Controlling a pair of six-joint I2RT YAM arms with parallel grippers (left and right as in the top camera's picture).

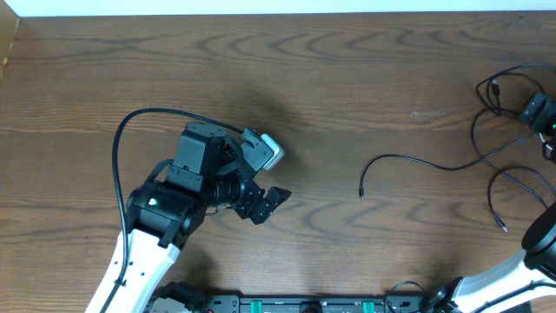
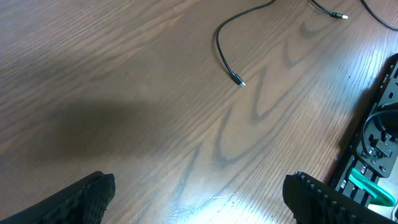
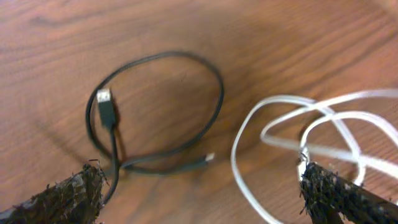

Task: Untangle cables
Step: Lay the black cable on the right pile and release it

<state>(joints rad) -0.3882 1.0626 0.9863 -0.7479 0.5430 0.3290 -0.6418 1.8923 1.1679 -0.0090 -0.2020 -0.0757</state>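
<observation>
In the right wrist view the black cable (image 3: pixel 163 55) lies in a loop on the wood, with a USB plug (image 3: pixel 104 102) inside the loop and a small plug (image 3: pixel 208 157) at its lower end. The white cable (image 3: pixel 235 152) lies in overlapping loops to its right. My right gripper (image 3: pixel 199 199) is open above both; one white strand runs past its right fingertip (image 3: pixel 336 196). From overhead that gripper (image 1: pixel 540 111) sits at the far right edge, and the black cable's free end (image 1: pixel 361 191) reaches mid-table. My left gripper (image 1: pixel 261 204) hangs open over bare wood, and another black cable end (image 2: pixel 239 81) lies far ahead of it.
A black rail with green parts (image 2: pixel 373 180) runs along the table's front edge, near my left gripper's right finger. The left arm's own thick black cable (image 1: pixel 117 148) arcs over the left side of the table. The table's back edge (image 1: pixel 261 10) lies at the top.
</observation>
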